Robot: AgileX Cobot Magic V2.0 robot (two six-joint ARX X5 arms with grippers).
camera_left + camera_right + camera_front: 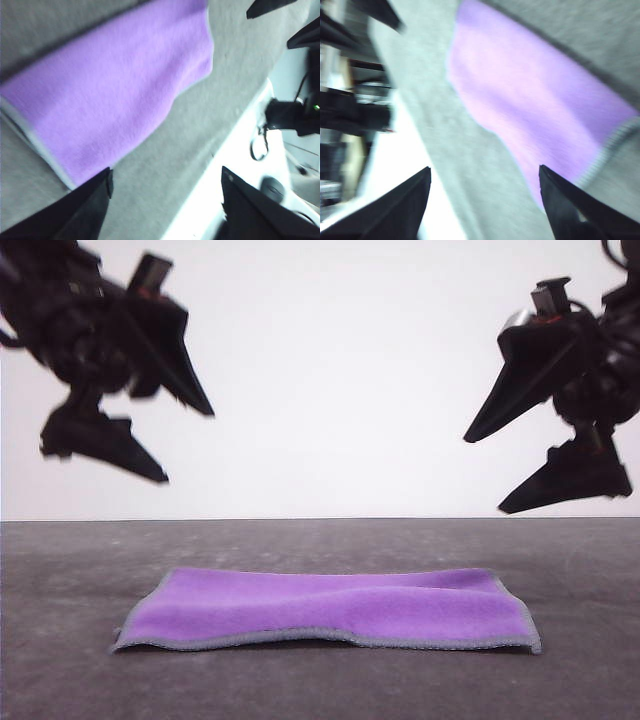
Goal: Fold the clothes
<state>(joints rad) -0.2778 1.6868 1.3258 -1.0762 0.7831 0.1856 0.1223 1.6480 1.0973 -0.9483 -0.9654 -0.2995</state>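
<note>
The black left gripper [188, 445] hangs high over the grey table [60, 590], jaws spread and empty. Below, centred, lies the purple towel-like cloth with light grey hem [330, 610], folded flat, no label readable. The black right gripper [483, 472] hovers likewise spread, holding nothing.

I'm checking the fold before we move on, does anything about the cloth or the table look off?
Nothing serious. The purple cloth lies flat on the grey table, but its top layer is rippled and the near hem waves rather than running straight. Both the left gripper and right gripper hang open above it, empty.
</note>
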